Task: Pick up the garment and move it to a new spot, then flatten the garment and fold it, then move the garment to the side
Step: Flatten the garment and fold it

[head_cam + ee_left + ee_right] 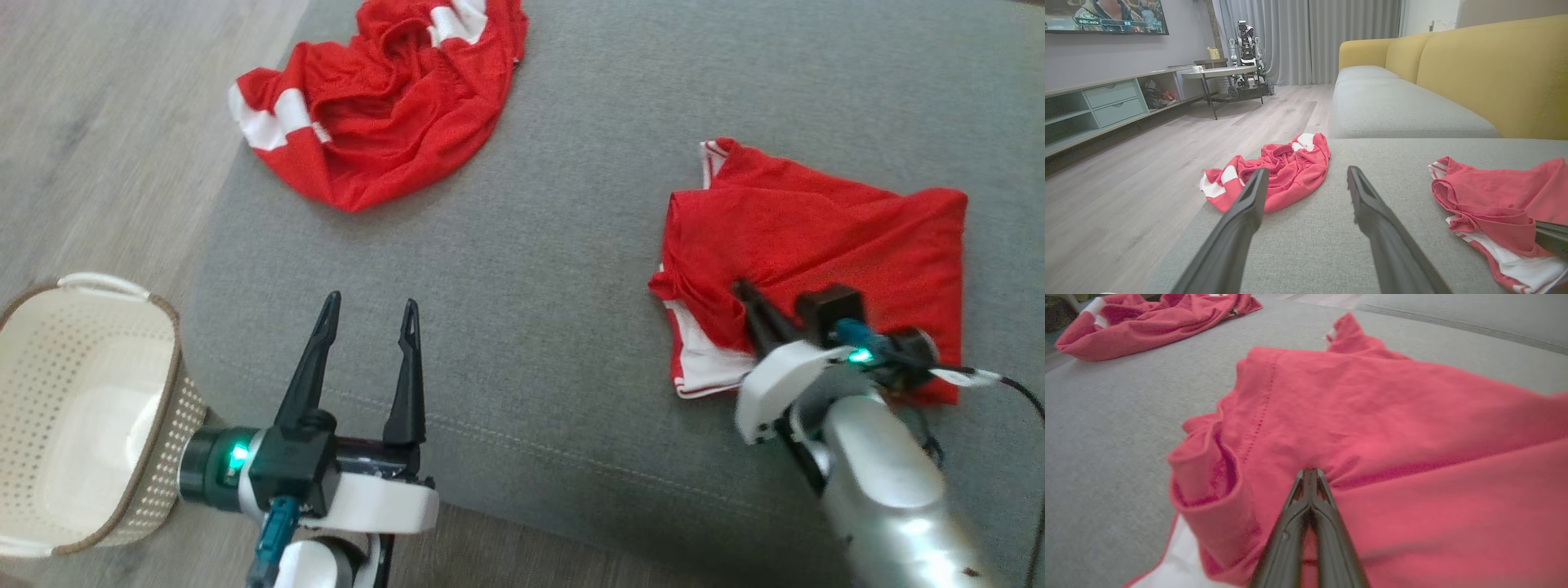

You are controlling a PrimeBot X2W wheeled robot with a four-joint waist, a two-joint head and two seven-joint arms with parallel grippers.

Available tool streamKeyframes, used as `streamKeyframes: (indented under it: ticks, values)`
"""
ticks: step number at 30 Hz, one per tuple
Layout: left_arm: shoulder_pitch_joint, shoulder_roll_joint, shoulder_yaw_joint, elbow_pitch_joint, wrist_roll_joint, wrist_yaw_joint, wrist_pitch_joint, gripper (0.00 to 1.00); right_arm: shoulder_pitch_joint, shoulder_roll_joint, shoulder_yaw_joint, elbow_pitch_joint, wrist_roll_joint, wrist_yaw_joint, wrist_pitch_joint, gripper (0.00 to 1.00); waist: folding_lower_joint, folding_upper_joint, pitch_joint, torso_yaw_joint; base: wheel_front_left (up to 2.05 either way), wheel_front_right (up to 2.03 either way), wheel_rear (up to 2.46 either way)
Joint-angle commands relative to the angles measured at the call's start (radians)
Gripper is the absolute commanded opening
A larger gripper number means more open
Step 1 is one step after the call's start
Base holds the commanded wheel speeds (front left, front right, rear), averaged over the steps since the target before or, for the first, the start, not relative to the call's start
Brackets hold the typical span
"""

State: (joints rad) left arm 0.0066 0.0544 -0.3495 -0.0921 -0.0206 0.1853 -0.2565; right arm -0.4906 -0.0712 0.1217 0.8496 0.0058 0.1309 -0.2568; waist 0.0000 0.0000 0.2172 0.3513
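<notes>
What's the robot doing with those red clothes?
The robot is tidying clothes on a grey cushion. Its right gripper is shut, pinching the cloth of the partly folded red garment lying on the right side. The fabric puckers at the fingertips, and the garment lies flat, not lifted. The left gripper is open and holds nothing, hovering over bare cushion. A second, crumpled red garment lies at the far left edge, and a basket stands on the floor beside the cushion.

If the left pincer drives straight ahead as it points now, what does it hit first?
Probably the crumpled red garment: the open left pincer points toward it across bare grey cushion. Height is unclear, so it might pass over.
</notes>
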Motion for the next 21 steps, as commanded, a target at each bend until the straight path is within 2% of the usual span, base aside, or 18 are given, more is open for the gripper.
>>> streamKeyframes:
  ticks: [1, 5, 6, 9, 14, 15, 16, 17, 18, 19, 21]
  values:
    - [-0.043, -0.004, 0.021, -0.03, -0.004, 0.006, -0.005, 1.0, -0.007, 0.019, 0.073, -0.001, 0.029, 0.0, -0.005, 0.0, 0.0, 0.0, 0.005, 0.011, 0.0, 0.0, 0.0]
    - [-0.043, -0.004, 0.016, -0.025, -0.004, 0.009, -0.005, 1.0, 0.032, 0.02, 0.226, -0.021, 0.162, 0.0, -0.005, 0.0, 0.0, 0.0, -0.003, 0.016, 0.0, 0.0, 0.0]
    - [-0.043, -0.004, 0.016, -0.025, -0.004, 0.009, -0.005, 1.0, 0.032, 0.02, 0.226, -0.021, 0.162, 0.0, -0.005, 0.0, 0.0, 0.0, -0.003, 0.016, 0.0, 0.0, 0.0]
    - [-0.037, -0.004, 0.02, -0.025, 0.001, 0.012, -0.005, 1.0, 0.065, 0.021, 0.312, -0.061, 0.275, 0.0, -0.005, 0.0, 0.0, 0.0, -0.018, 0.003, 0.0, 0.0, 0.0]
    - [-0.021, 0.002, 0.028, -0.033, 0.009, 0.014, -0.005, 1.0, 0.111, 0.021, 0.39, -0.177, 0.398, 0.0, -0.005, 0.0, 0.0, 0.0, -0.052, -0.042, 0.0, 0.0, 0.0]
    - [-0.018, 0.004, 0.03, -0.036, 0.011, 0.015, -0.005, 1.0, 0.118, 0.021, 0.388, -0.208, 0.396, 0.0, -0.005, 0.08, 0.0, 0.0, -0.06, -0.053, 0.0, 0.0, 0.0]
    - [-0.013, 0.007, 0.033, -0.038, 0.012, 0.017, -0.005, 1.0, 0.128, 0.021, 0.378, -0.239, 0.389, 0.0, -0.005, 0.24, 0.0, 0.0, -0.069, -0.065, 0.0, 0.0, 0.0]
    - [-0.008, 0.009, 0.038, -0.04, 0.011, 0.02, -0.005, 1.0, 0.139, 0.021, 0.357, -0.271, 0.381, 0.0, -0.005, 0.44, 0.0, 0.0, -0.079, -0.078, 0.0, 0.0, 0.0]
    - [-0.003, 0.012, 0.044, -0.044, 0.011, 0.023, -0.005, 1.0, 0.15, 0.02, 0.331, -0.304, 0.366, 0.0, -0.005, 0.9, 0.0, 0.0, -0.086, -0.092, 0.0, 0.0, 0.0]
    - [0.002, 0.015, 0.051, -0.048, 0.01, 0.027, -0.005, 1.0, 0.161, 0.017, 0.306, -0.34, 0.346, 0.0, -0.005, 1.0, 0.0, 0.0, -0.093, -0.107, 0.0, 0.0, 0.0]
    - [0.009, 0.018, 0.066, -0.056, 0.005, 0.031, -0.005, 1.0, 0.185, 0.007, 0.244, -0.42, 0.301, 0.0, -0.005, 1.0, 0.0, 0.0, -0.103, -0.133, 0.0, 0.0, 0.0]
